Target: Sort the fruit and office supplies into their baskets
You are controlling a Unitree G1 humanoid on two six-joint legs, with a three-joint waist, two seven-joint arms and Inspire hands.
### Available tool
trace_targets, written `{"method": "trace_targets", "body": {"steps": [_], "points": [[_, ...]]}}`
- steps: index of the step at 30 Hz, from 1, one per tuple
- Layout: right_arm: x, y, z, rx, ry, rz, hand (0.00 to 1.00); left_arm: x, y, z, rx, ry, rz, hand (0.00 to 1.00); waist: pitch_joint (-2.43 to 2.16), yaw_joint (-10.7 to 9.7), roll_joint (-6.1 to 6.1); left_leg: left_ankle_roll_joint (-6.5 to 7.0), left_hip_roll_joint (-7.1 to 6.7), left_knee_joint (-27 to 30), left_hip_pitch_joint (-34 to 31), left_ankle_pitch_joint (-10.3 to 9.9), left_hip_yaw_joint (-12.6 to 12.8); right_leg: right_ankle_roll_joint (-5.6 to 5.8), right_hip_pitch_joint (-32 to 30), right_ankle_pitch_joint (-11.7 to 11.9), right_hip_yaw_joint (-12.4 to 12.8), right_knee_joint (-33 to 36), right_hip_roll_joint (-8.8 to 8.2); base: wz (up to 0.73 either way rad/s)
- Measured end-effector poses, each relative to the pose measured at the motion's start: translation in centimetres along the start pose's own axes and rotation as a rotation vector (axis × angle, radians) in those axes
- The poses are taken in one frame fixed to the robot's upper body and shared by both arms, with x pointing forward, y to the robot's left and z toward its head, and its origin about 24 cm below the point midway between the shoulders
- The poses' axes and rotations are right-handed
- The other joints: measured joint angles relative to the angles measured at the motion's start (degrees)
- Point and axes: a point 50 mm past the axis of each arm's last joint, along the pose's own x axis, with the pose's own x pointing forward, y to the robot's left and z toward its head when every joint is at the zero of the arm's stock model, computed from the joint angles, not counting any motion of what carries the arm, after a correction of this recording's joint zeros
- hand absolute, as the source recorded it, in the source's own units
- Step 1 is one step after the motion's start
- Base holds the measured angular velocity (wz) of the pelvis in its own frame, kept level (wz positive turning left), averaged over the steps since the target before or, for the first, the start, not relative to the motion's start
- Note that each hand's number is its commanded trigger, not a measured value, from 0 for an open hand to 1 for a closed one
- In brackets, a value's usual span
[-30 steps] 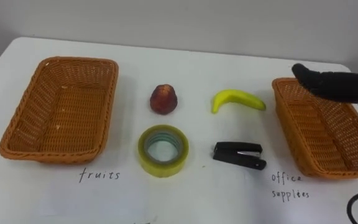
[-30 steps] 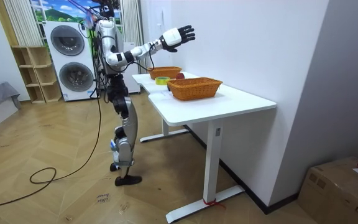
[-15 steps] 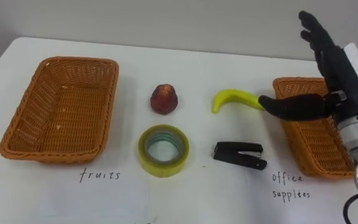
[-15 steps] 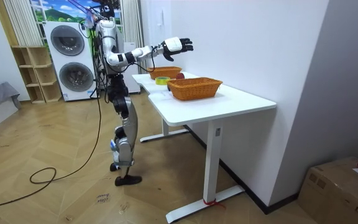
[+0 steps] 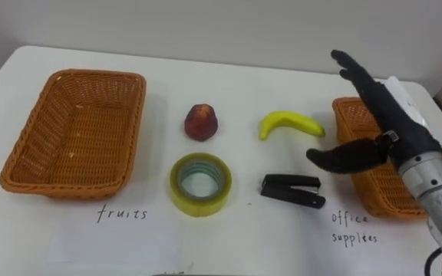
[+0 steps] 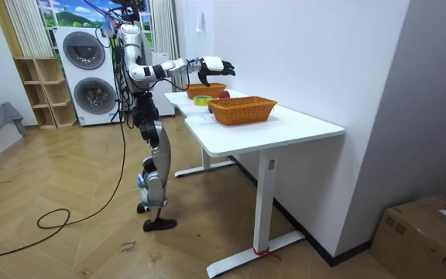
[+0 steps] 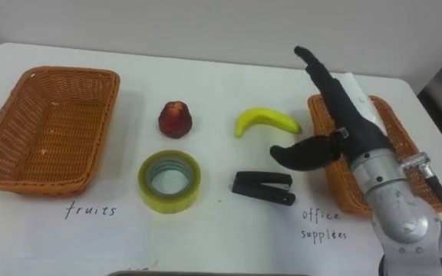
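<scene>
Right now the right hand (image 5: pixel 394 134) is hovering open-fingered at centre right, just beside banana (image 5: pixel 290 124) and stapler (image 5: pixel 292 190), possibly risking knocking whichever it is not targeting.

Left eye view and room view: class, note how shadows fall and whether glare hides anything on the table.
Left eye view: soft, even light on the white table; only faint shadows hug the tape roll and the stapler; no glare hides the banana or the open right hand. Room view: the table is evenly lit on top, with dimmer shade beneath it.
</scene>
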Motion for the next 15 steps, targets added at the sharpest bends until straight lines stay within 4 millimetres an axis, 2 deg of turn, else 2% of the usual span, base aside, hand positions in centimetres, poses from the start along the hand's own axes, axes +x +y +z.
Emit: {"method": "trace_targets", "body": {"steps": [8, 15], "points": [[0.1, 0.8, -0.2, -0.014, 0.015, 0.075, 0.0, 0.0, 0.1, 0.0, 0.003, -0.001, 0.003, 0.0, 0.08, 0.51, 0.04, -0.01, 0.12, 0.01, 0.05, -0.01, -0.2, -0.03, 0.63, 0.32, -0.07, -1.03, -0.02, 0.0], [0.3, 1.9, -0.4, -0.025, 0.037, 0.132, 0.0, 0.0, 0.2, 0.3, 0.022, -0.007, 0.003, 0.0, 0.36, 0.6, 0.35, -0.01, 0.06, -0.1, 0.05, -0.08, -0.27, -0.01, 0.65, 0.33, -0.09, -1.07, 0.03, 0.0]]}}
